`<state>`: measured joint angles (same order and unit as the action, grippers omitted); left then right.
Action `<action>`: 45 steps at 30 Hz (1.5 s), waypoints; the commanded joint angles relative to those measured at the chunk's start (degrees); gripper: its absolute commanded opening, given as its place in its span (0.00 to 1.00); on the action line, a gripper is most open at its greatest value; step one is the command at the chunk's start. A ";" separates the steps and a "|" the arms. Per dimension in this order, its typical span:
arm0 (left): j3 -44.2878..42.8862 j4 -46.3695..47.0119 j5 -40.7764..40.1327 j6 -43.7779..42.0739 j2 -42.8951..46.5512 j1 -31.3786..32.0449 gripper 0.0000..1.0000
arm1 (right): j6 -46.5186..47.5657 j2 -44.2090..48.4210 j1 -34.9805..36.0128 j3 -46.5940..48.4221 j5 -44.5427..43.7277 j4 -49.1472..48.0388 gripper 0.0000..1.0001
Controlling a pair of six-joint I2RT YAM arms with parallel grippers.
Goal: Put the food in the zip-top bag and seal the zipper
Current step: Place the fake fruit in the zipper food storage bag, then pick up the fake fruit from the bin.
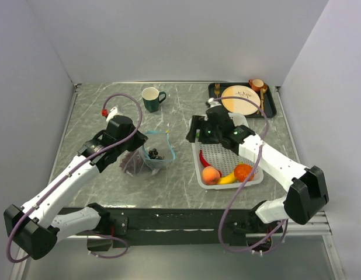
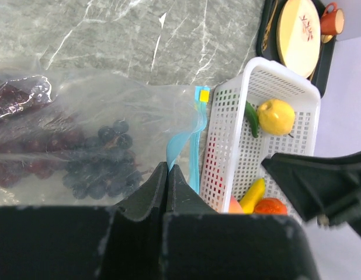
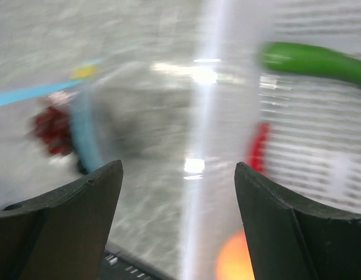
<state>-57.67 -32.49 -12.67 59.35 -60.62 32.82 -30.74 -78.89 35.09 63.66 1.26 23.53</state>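
Grey marbled table point(image 1: 180, 114), plain white walls. The left claw point(image 2: 167, 172) is clenched on the zip-top bag point(image 1: 159, 143) at its teal zipper point(image 2: 195, 149). From above, the bag, with a grape bunch point(image 1: 155, 154) inside, spreads at its 5 o'clock. A green mug point(image 1: 151, 99) stands at the bag's 12. The right claw point(image 3: 177, 175) hangs released, with the bag at its 8 o'clock. At its 5 o'clock, a white basket point(image 1: 227, 153) holds chili point(image 1: 202, 158), peach point(image 1: 211, 174), banana point(image 1: 228, 178) and orange point(image 1: 243, 171).

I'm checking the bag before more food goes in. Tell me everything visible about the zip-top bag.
The zip-top bag is thin, clear, crinkled plastic resting on the marble table, beside the white basket. A teal zipper runs along its mouth, which gapes open, with a yellow tab at one end. A dark grape bunch sits inside. The left gripper is shut on its mouth edge.
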 commanded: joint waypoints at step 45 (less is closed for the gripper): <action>-0.16 0.76 -0.52 -2.49 -0.99 0.14 0.01 | 7.27 4.62 -5.91 -17.34 14.21 12.86 0.62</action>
<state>-57.45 -32.45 -12.88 57.67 -62.48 32.82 -24.16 -74.87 28.75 46.39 14.63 36.86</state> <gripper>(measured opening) 0.028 0.719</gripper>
